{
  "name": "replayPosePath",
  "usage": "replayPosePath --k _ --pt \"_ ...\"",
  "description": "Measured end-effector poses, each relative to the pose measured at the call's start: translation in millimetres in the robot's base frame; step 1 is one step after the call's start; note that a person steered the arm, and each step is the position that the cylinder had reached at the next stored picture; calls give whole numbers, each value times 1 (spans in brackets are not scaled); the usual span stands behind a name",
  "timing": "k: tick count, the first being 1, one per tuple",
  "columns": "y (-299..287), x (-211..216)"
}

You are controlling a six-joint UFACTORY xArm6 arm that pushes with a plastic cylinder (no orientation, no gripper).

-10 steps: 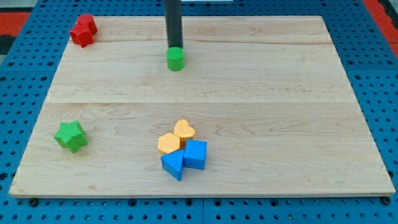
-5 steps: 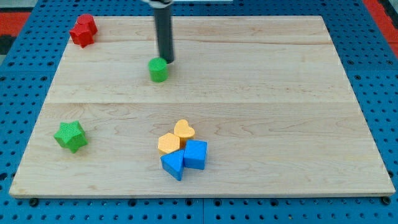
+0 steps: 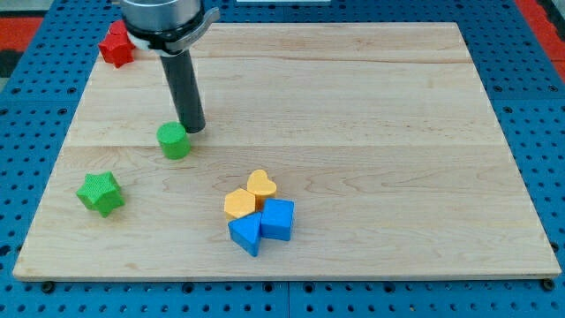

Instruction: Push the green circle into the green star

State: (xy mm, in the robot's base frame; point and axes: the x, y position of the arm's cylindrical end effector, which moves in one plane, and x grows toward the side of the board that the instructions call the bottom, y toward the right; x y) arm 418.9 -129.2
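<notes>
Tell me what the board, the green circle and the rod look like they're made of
Board: pale wood, matte, with visible grain and plank seams. Green circle: looks like moulded plastic or painted wood, in a flat, even colour; the picture cannot settle which. Rod: dark and smooth with a faint sheen, likely metal or plastic; my tip sits just up-right of the circle.

My tip [image 3: 194, 129] stood touching the green circle [image 3: 174, 140] at its two o'clock — the green star [image 3: 99, 193] lay at the circle's eight o'clock, well apart, on the board [image 3: 397, 132].
</notes>
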Motion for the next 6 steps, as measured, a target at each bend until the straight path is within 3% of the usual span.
replayPosePath --k 2,6 --pt "-21 37" --pt "-56 43"
